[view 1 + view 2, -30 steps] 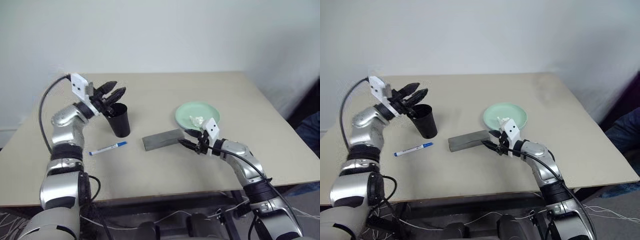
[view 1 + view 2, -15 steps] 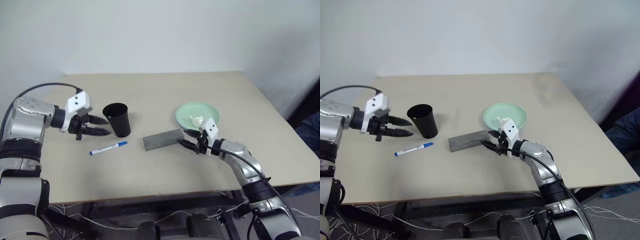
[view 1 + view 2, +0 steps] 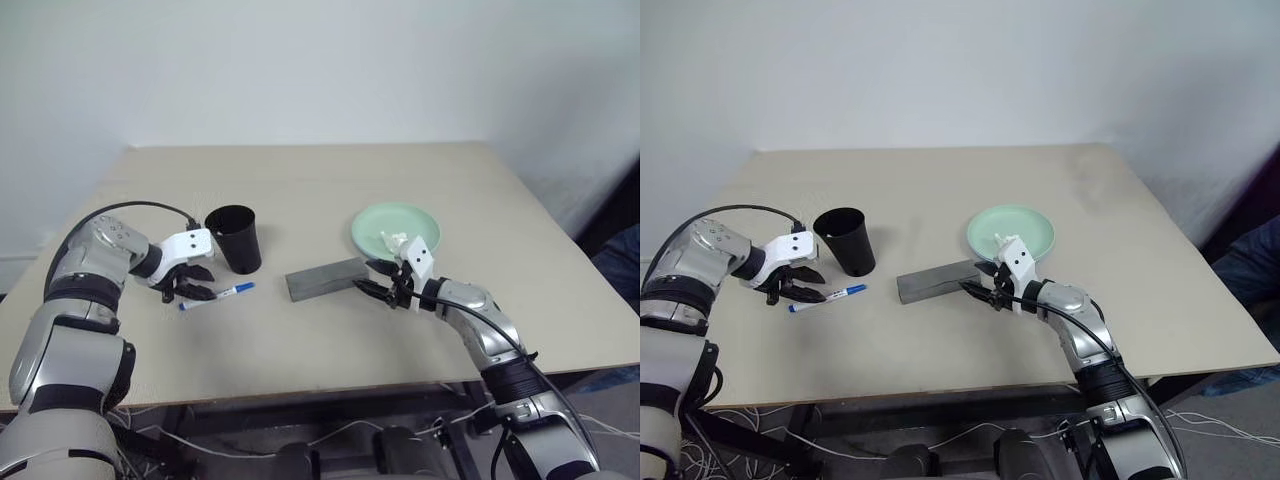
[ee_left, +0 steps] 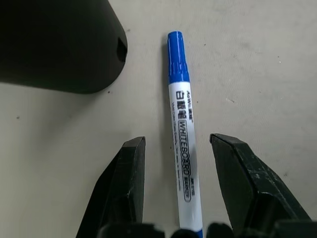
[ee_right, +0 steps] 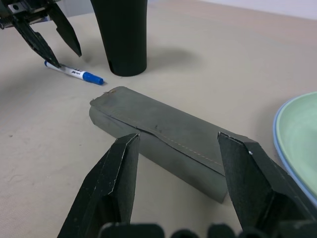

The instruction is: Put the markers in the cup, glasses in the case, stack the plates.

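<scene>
**Left pincer astride the blue-capped marker, right pincer at the end of the case**

The left pincer (image 3: 196, 287) points steeply down at the counter (image 3: 300, 190) with its two black fingers (image 4: 124, 183) spread apart. The blue-capped marker (image 4: 182, 134) lies flat on the counter between them, white barrel running up the gap, blue cap toward the cup. Neither finger touches the barrel in the left wrist view, so the marker is not gripped.

The cup (image 3: 235, 238), black and tapered, stands upright just beside the marker's capped end. From the head views its inside is too dark to tell what it holds.

The case (image 3: 324, 278), grey and oblong, lies shut and flat near the middle of the counter, between the cup and the mint green plate (image 3: 395, 227). The right pincer (image 3: 375, 277) is held roughly level at the case's near end, by the plate. Its fingers (image 5: 116, 173) stand open, wider than the case, and the right wrist view shows the case lying ahead of the tips, with no contact visible. It has hold of nothing.

The mint green plate sits on the counter beyond the right pincer, with a small pale object (image 3: 393, 240) lying on it; what that object is cannot be made out.
</scene>
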{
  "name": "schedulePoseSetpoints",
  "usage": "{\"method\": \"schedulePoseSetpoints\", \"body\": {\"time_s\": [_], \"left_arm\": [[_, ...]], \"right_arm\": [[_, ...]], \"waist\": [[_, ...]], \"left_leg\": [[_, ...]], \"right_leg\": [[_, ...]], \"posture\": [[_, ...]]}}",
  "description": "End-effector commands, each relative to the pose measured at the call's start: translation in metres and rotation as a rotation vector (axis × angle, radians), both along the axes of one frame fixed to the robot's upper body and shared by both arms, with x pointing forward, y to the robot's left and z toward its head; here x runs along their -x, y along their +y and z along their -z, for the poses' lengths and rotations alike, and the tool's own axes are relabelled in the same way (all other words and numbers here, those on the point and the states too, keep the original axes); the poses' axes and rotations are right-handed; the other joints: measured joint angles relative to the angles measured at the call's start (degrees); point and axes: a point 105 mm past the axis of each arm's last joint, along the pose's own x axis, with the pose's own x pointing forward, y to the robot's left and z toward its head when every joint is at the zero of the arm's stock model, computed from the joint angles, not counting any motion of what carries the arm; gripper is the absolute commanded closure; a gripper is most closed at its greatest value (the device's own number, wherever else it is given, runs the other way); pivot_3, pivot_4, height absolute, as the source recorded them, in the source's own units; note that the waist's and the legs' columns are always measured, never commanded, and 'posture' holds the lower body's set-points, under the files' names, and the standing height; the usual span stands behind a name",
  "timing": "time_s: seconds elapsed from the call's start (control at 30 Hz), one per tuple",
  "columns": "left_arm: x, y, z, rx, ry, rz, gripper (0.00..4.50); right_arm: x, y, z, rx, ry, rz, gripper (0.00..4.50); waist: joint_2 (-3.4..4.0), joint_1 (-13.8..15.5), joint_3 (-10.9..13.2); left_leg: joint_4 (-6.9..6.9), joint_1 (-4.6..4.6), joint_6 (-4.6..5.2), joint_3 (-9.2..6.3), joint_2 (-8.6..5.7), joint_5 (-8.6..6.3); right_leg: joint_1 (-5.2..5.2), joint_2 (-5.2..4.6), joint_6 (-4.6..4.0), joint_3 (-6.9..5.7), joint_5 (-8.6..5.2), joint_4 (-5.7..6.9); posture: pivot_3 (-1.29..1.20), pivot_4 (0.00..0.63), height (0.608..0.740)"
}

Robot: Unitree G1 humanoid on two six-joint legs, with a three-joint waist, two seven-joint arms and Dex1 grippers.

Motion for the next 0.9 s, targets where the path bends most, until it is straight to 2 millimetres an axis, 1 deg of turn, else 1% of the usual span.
{"method": "schedulePoseSetpoints", "body": {"time_s": [0.03, 0.23, 0.27, 0.3, 0.43, 0.47, 0.57, 0.7, 0.77, 0.8, 0.9], "left_arm": [[-0.007, -0.003, -0.004, -0.039, -0.024, 0.027, 2.37], [-0.003, -0.009, 0.006, -0.034, 0.027, 0.048, 2.37], [-0.002, -0.009, 0.007, -0.035, 0.031, 0.048, 2.73], [-0.002, -0.009, 0.008, -0.036, 0.035, 0.049, 2.87], [-0.001, -0.007, 0.01, -0.03, 0.036, 0.036, 4.26], [-0.001, -0.007, 0.01, -0.026, 0.034, 0.035, 4.44], [-0.002, -0.011, 0.004, 0.026, 0.01, 0.042, 4.44], [0.0, -0.038, -0.021, 0.257, -0.017, 0.162, 4.44], [-0.002, -0.057, -0.043, 0.434, -0.093, 0.207, 4.44], [-0.001, -0.063, -0.05, 0.49, -0.112, 0.219, 4.44], [0.0, -0.081, -0.086, 0.738, -0.202, 0.236, 4.44]], "right_arm": [[-0.004, 0.001, -0.019, -0.015, -0.069, -0.008, 1.76], [-0.003, 0.0, -0.019, -0.016, -0.068, 0.0, 1.76], [-0.003, 0.0, -0.019, -0.017, -0.068, 0.001, 1.76], [-0.003, 0.0, -0.019, -0.017, -0.069, 0.002, 1.76], [-0.003, -0.001, -0.019, -0.018, -0.07, 0.007, 1.76], [-0.003, -0.001, -0.018, -0.018, -0.069, 0.007, 1.76], [-0.003, -0.001, -0.018, -0.018, -0.068, 0.006, 1.76], [-0.003, -0.001, -0.018, -0.018, -0.067, 0.005, 1.76], [-0.002, -0.001, -0.017, -0.016, -0.063, 0.001, 1.76], [-0.002, -0.001, -0.016, -0.015, -0.062, 0.0, 1.76], [0.0, 0.002, -0.016, -0.014, -0.058, -0.012, 1.76]], "waist": [[0.0, 0.0, 0.0], [-0.02, 0.0, 0.0], [-0.02, 0.0, 0.0], [-0.02, 0.0, 0.0], [-0.01, 0.0, 0.0], [-0.01, 0.0, 0.0], [-0.01, 0.0, 0.0], [-0.02, 0.0, 0.0], [-0.02, 0.0, 0.0], [-0.02, 0.0, 0.0], [-0.01, -0.1, 0.0]], "left_leg": [[0.0, 0.0, 0.0, 0.0, 0.0, 0.0], [0.03, -0.03, 0.0, 0.0, -0.01, 0.0], [0.03, -0.03, 0.0, 0.01, -0.02, 0.0], [0.04, -0.03, 0.0, 0.01, -0.02, 0.0], [0.05, 0.01, 0.01, 0.0, -0.01, 0.0], [0.05, 0.03, 0.01, 0.0, -0.01, 0.0], [0.05, 0.04, 0.01, 0.0, -0.01, 0.0], [0.06, -0.02, 0.0, -0.02, -0.01, 0.0], [0.06, -0.06, 0.01, -0.01, -0.01, 0.0], [0.06, -0.08, 0.01, -0.02, -0.01, 0.0], [0.05, -0.14, 0.01, 0.01, 0.02, -0.01]], "right_leg": [[0.0, 0.0, 0.0, 0.0, 0.0, 0.0], [0.01, 0.0, 0.01, 0.01, 0.0, 0.01], [0.01, 0.0, 0.01, 0.02, 0.01, 0.01], [0.01, 0.0, 0.01, 0.03, 0.0, 0.01], [0.02, 0.0, 0.01, 0.02, 0.01, 0.06], [0.03, 0.0, 0.01, 0.03, 0.0, 0.06], [0.04, 0.0, 0.01, 0.03, 0.01, 0.07], [0.02, 0.0, 0.01, 0.01, 0.0, 0.03], [0.0, -0.02, 0.01, 0.03, 0.0, 0.0], [0.0, -0.04, 0.01, 0.01, 0.0, 0.01], [-0.12, -0.04, 0.02, 0.06, 0.01, 0.05]], "posture": [[0.0, 0.0, 0.737], [0.0, 0.0, 0.737], [0.0, 0.0, 0.737], [0.0, 0.0, 0.737], [0.0, 0.0, 0.737], [0.0, 0.0, 0.737], [0.0, 0.0, 0.737], [0.0, 0.0, 0.737], [0.0, 0.0, 0.737], [0.0, 0.0, 0.737], [0.0, 0.0, 0.737]]}}
